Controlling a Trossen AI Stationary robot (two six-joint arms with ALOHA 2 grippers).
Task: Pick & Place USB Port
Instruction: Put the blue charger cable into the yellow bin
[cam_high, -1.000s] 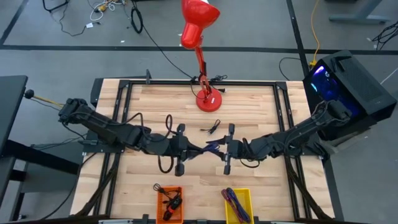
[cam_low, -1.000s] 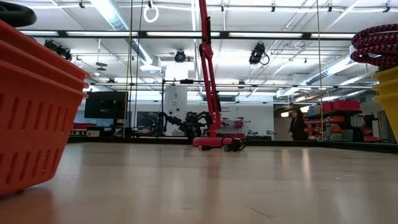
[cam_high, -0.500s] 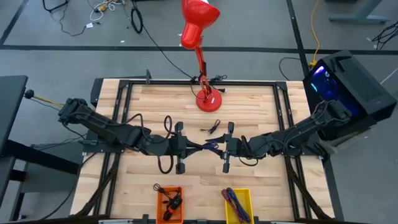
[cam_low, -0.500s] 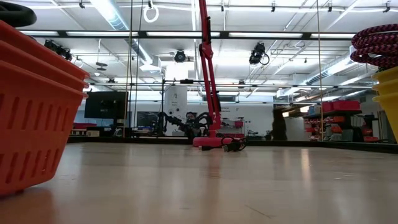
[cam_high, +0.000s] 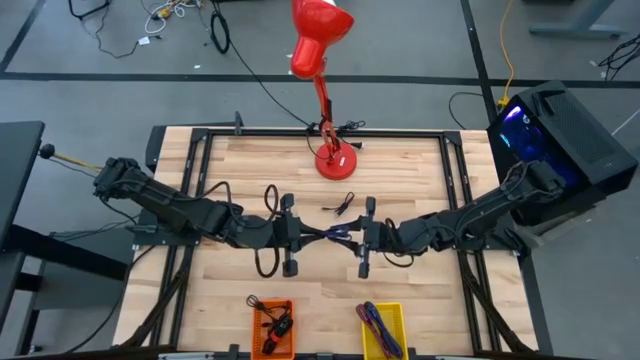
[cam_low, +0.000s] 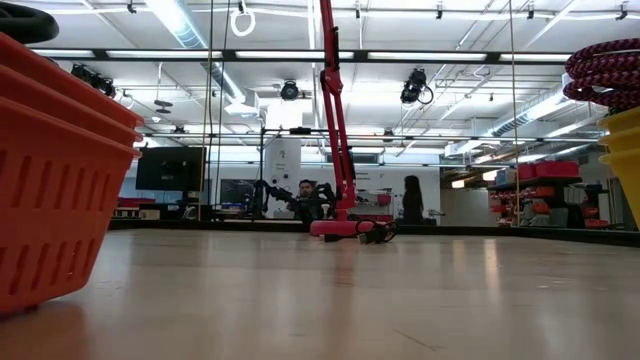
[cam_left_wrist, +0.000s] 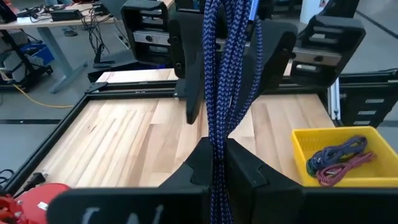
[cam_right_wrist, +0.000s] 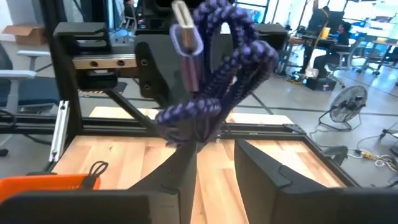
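Blue braided cable (cam_high: 333, 236) hangs between two robot claws above the middle of the wooden table (cam_high: 250, 170).
Left gripper (cam_high: 312, 237) pinches it tight; right gripper (cam_high: 348, 237) looks loose beside its bunched end.

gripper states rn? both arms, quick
Left gripper: shut on the blue cable.
Right gripper: open, with the cable bundle between its fingers, leaning on one.
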